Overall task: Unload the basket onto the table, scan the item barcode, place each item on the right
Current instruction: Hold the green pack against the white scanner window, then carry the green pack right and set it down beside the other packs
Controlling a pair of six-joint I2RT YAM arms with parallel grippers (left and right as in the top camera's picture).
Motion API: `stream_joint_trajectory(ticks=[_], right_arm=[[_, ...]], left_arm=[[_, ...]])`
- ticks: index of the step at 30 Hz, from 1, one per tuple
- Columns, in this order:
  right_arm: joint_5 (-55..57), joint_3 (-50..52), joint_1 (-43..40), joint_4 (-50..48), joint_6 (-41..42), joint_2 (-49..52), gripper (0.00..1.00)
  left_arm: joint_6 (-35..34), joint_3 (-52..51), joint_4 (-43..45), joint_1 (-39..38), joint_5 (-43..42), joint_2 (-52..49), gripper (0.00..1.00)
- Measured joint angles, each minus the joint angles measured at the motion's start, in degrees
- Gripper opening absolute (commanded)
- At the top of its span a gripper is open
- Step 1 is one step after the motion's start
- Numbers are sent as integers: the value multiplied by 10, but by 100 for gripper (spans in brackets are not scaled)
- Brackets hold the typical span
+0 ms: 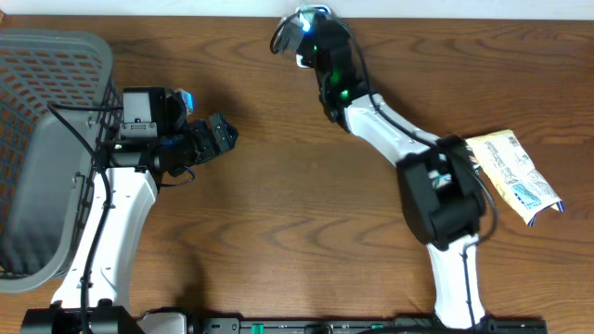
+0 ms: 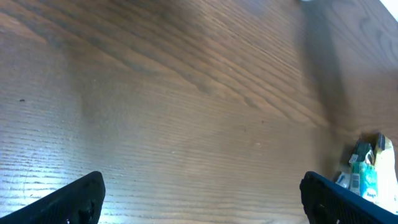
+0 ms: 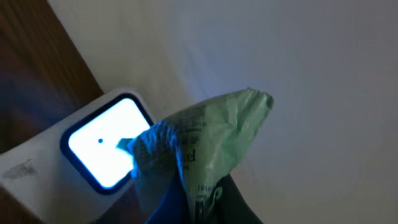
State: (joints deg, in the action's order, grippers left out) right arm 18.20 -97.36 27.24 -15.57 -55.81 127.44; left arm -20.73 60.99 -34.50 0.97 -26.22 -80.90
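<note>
From above: holding a bag (image 1: 284, 37) in the right claw (image 1: 302, 42), squeezed shut on it, up at the far edge of the surface (image 1: 306, 241), just beside the little white scanner (image 1: 311, 13) with its blue light. Left claw (image 1: 223, 134) spread wide, holding nothing, near the grey basket (image 1: 37, 158). Spare bag (image 1: 515, 172) lying flat by the right arm, well apart from the scanner.

From the left wrist: only bare wood between the wide-open tips, plus a peek of what looks like the spare bag at the far right.

From the right wrist: green bag right in front of the scanner's glowing window, covering one corner. Dark tips of the claw itself show at the bottom here, gripping the bag.

Looks like the showing step, bag up to the light. Cannot tell if the stripes face the window. Next, most likely: keep squeezing, stay close, turn the bag slowly till the stripes meet the light
</note>
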Motion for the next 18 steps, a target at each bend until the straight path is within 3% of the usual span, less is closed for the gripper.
stream_joint_trajectory(ticks=[5,11,18], right_arm=[[-32,0,-5,164,133,-145,1],[-64,-12,-31,449,385,-310,1],[-110,-11,-86,726,580,-370,1]], left_arm=[[0,0,1,0,0,0,99],[0,0,0,0,0,0,99],[0,0,1,0,0,0,99]])
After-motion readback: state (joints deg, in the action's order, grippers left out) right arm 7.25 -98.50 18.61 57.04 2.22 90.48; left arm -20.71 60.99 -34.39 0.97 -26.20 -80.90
